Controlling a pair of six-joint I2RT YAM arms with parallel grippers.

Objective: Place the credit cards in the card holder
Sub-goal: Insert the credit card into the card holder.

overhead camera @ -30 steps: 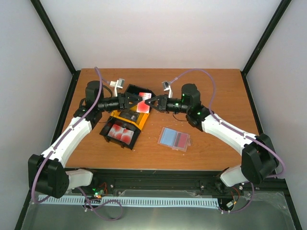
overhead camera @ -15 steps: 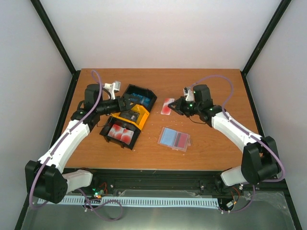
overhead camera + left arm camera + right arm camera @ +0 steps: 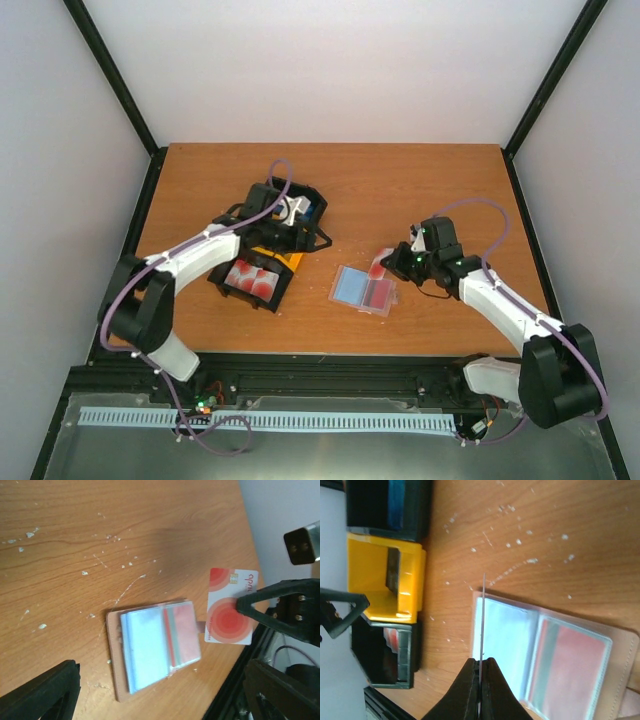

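The right fingers (image 3: 480, 669) pinch a red-and-white plastic credit card (image 3: 230, 607) by one edge. Just ahead of them, the tan folding card holder with clear sleeves (image 3: 150, 650) lies open on the wooden counter (image 3: 420, 190), beside the card. The left fingers (image 3: 305, 233) stand spread wide and empty over the bare wood between the black-and-yellow three-bin tray (image 3: 370, 570) and the card holder

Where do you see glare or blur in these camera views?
Left wrist: sheen whitens the clear sleeves of the card holder, own jaws dark and soft. Right wrist: the red card shows edge-on as a thin line, jaws blurred up close. Top: even light, soft shadows.
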